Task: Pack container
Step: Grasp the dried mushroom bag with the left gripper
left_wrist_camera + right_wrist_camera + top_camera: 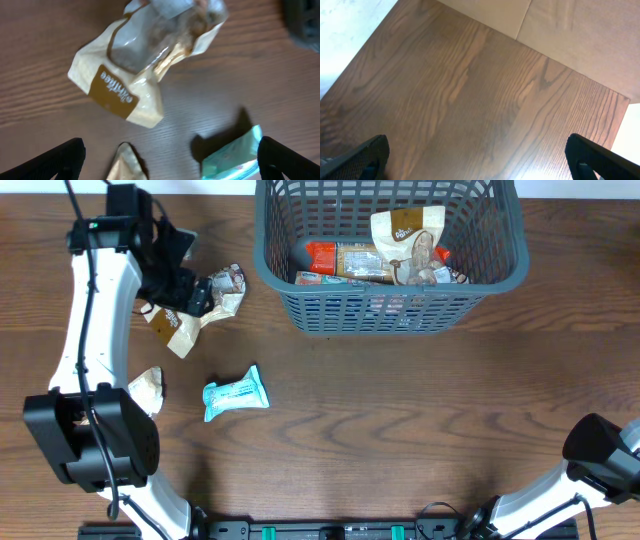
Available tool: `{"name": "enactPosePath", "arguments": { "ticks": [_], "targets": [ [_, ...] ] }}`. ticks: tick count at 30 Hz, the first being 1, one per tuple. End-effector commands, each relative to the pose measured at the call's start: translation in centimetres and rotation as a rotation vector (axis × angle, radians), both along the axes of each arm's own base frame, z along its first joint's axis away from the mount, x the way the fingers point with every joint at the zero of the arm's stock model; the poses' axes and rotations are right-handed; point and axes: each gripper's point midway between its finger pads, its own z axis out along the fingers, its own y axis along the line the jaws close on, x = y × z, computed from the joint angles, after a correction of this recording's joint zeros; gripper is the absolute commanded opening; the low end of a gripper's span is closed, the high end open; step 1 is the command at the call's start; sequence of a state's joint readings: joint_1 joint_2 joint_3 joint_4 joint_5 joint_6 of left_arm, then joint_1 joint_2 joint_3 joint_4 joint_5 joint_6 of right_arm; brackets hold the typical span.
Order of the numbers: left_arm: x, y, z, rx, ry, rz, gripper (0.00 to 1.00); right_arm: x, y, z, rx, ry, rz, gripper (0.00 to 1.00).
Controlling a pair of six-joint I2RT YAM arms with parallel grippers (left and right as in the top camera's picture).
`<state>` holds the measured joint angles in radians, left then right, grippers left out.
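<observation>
The dark grey lattice basket (pixel 390 305) stands at the back of the table and holds several snack packets (pixel 405 245). A crumpled cream-and-brown packet (pixel 215 295) lies on the table left of the basket; it also shows in the left wrist view (pixel 135 70). My left gripper (pixel 190 292) is open and empty well above it, its fingers (pixel 170 160) spread wide. A teal packet (pixel 235 394) lies nearer the front and shows in the left wrist view too (pixel 232 157). My right gripper (pixel 485 160) is open and empty over bare wood.
A second cream packet (pixel 148 388) lies by the left arm's base, partly hidden by the arm; its corner shows in the left wrist view (pixel 127 165). The right arm (pixel 600 450) sits at the front right corner, near the table edge.
</observation>
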<state>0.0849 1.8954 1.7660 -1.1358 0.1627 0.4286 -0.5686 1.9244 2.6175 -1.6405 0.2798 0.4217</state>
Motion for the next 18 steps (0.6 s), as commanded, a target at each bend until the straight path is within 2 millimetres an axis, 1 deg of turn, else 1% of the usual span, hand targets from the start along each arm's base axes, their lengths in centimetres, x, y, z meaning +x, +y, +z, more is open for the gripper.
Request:
{"name": "enactPosePath", "arguments": {
  "ticks": [1,4,6,10,12,14,18],
  "targets": [
    [-0.6,0.8,-0.4,-0.025,0.013,0.008,0.99,-0.2,-0.3,-0.1,0.004,-0.001,-0.023,0.99],
    [-0.6,0.9,-0.4,-0.035,0.019,0.051,0.99,-0.3,-0.5,-0.1,-0.002,0.001,-0.028,0.99],
    [-1.2,0.7,-0.5,-0.04,0.043,0.052,0.99,-0.3,-0.4,-0.1,0.0,0.004,-0.027,0.99],
    [-0.5,-0.2,-0.5,-0.068,0.002,-0.078,0.99,-0.5,-0.3,-0.3,0.001,0.016,-0.018,0.99],
    [0.3,0.1,-0.8,-0.051,-0.03,-0.082,0.99,-0.4,-0.3,-0.3,-0.004,0.024,-0.004,0.99],
    [0.6,0.7,-1.3,-0.016,-0.031,-0.074,0.98,-0.4,-0.3,-0.3,-0.01,0.036,0.012,0.99],
    [0.5,2.0,-3.5,0.045,0.032,-0.049,0.99,-0.4,-0.3,-0.3,-0.009,0.036,0.018,0.99]
  ]
}}
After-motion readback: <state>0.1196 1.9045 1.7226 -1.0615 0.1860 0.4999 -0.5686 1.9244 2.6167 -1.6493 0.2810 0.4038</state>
